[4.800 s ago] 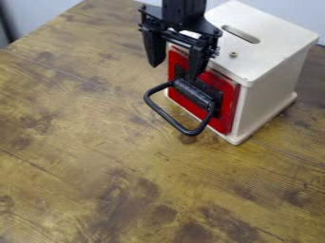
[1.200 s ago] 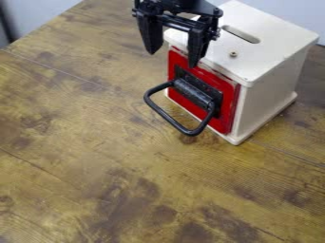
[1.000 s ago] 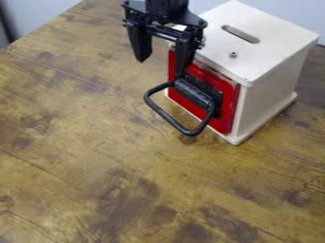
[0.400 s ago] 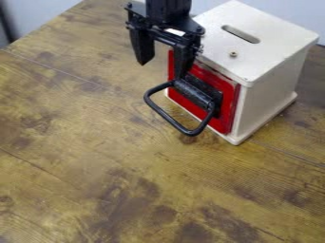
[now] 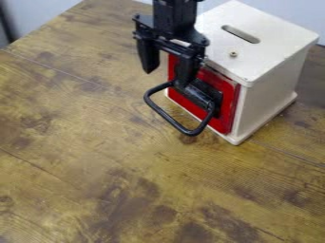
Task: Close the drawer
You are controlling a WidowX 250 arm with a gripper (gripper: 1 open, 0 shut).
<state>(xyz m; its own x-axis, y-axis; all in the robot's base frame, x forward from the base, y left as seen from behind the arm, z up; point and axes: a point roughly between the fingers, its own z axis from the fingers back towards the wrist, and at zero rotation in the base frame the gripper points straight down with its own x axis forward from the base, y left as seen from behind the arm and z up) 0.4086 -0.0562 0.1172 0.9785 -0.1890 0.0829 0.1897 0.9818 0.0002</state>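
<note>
From where I stand, the gripper [image 5: 168, 68], its fingers spread, hangs at the upper left of the drawer [image 5: 226, 102], which sits in the casing [image 5: 269, 78] at the table's [image 5: 89, 123] far right, its handle [image 5: 178, 121] looping out nearer and slightly lower.

gripper [image 5: 168, 78]: black, fingers apart, above the handle (contact unclear from here) | drawer [image 5: 219, 93]: red front flush or nearly so in pale casing [image 5: 260, 59], far right | handle [image 5: 181, 121]: black loop, jutting toward near left | table [image 5: 89, 142]: brown, wood-grained
</note>
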